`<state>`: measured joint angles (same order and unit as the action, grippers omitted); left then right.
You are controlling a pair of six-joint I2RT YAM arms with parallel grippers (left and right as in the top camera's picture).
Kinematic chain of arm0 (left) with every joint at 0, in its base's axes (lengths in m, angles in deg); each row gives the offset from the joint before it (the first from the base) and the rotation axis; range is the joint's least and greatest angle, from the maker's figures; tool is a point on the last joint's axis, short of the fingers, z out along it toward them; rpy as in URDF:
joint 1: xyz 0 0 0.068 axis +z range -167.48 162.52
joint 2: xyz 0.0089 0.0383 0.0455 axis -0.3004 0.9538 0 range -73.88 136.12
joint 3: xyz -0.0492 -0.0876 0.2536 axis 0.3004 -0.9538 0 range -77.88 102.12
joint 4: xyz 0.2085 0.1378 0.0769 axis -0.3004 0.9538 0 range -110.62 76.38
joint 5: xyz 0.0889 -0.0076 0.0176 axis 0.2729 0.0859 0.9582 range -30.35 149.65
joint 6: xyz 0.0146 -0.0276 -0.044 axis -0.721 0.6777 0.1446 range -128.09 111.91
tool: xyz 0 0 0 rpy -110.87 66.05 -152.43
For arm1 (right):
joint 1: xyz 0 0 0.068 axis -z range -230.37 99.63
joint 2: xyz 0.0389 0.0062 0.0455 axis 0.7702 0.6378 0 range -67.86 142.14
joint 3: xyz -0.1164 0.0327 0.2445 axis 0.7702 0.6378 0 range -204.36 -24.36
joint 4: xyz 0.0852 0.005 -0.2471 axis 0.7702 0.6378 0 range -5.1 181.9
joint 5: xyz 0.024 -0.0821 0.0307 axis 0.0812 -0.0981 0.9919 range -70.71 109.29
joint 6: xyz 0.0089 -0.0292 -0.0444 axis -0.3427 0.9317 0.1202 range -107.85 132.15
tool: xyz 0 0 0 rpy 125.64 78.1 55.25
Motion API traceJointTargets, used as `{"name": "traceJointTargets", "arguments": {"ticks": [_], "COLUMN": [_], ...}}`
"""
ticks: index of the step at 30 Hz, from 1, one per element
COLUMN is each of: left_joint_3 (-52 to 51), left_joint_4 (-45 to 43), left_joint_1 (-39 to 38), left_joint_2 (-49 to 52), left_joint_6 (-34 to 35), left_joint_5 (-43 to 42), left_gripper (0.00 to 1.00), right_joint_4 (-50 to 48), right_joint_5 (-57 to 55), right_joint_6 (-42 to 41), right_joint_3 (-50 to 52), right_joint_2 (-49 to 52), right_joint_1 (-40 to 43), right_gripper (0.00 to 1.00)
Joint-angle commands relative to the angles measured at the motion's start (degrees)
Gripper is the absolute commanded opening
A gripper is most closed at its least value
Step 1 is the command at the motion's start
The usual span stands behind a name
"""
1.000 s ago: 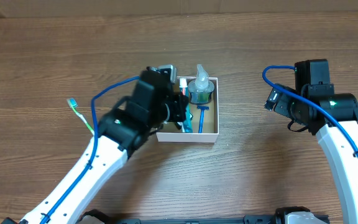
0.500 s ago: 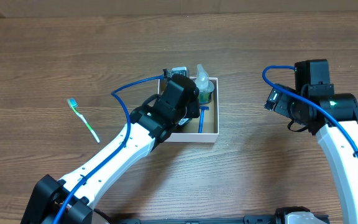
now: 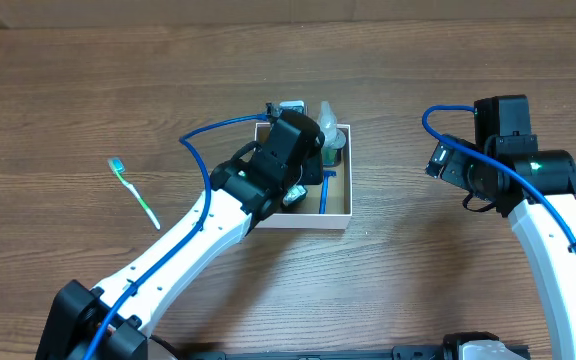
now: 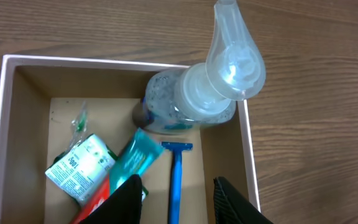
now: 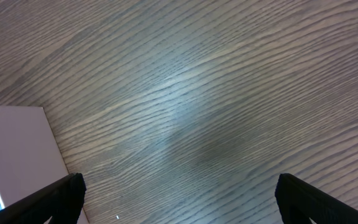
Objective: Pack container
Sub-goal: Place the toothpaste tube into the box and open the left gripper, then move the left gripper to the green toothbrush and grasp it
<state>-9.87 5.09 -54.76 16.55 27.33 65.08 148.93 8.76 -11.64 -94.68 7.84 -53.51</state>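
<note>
Fingers of my left gripper [image 4: 178, 194] stand apart and empty over the blue razor [image 4: 176, 174], which lies along the right wall of the container [image 3: 306, 222] at mid-table. A clear bottle [image 4: 194, 102] crowds the far right corner, leaning over the rim. The far left corner is bare. My right gripper [image 5: 179, 198], spread wide, hangs over open wood.

left arm [image 3: 183, 245] stretched forward, left claw [image 4: 176, 208] parted and empty, right arm [image 3: 558, 235] bent, right claw [image 5: 182, 199] spread wide
</note>
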Motion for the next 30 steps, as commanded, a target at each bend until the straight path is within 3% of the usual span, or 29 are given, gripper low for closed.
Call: {"name": "traceJointTargets", "arguments": {"ticks": [1, 5, 10, 13, 18, 22, 24, 30], "left_joint_3": [1.55, 1.68, 5.03, 5.44, 5.33, 3.04, 0.35, -9.29], "left_joint_4": [2.25, 7.61, 24.94, 33.97, 41.51, 42.58, 40.83, 32.15], "left_joint_1": [-0.15, 0.17, 5.68, 12.76, 25.92, 31.95, 34.25, 38.86], "left_joint_2": [-1.31, -1.60, -6.29, -11.63, -15.98, -15.74, -15.74, -15.65], "left_joint_6": [-2.91, -4.33, -0.07, 5.49, 6.38, 6.73, 7.80, 7.85], "left_joint_5": [0.52, 2.73, 9.68, 10.69, 10.64, 10.67, 10.58, 10.29], "left_gripper": [0.40, 0.40, 0.49, 0.63, 0.75, 0.78, 0.85, 0.86], "right_joint_4": [-0.26, -0.26, -0.26, -0.26, -0.26, -0.26, -0.28, -0.26], "right_joint_5": [-0.37, -0.37, -0.37, -0.37, -0.37, -0.37, -0.37, -0.37], "right_joint_6": [-0.24, -0.24, -0.24, -0.24, -0.24, -0.24, -0.24, -0.24], "right_joint_3": [-1.38, -1.38, -1.38, -1.38, -1.38, -1.38, -1.38, -1.38], "right_joint_2": [-0.46, -0.46, -0.46, -0.46, -0.46, -0.46, -0.46, -0.46], "right_joint_1": [0.11, 0.11, 0.11, 0.11, 0.11, 0.11, 0.11, 0.11], "right_gripper": [1.00, 1.00, 1.00, 1.00, 1.00, 1.00, 1.00, 1.00]}}
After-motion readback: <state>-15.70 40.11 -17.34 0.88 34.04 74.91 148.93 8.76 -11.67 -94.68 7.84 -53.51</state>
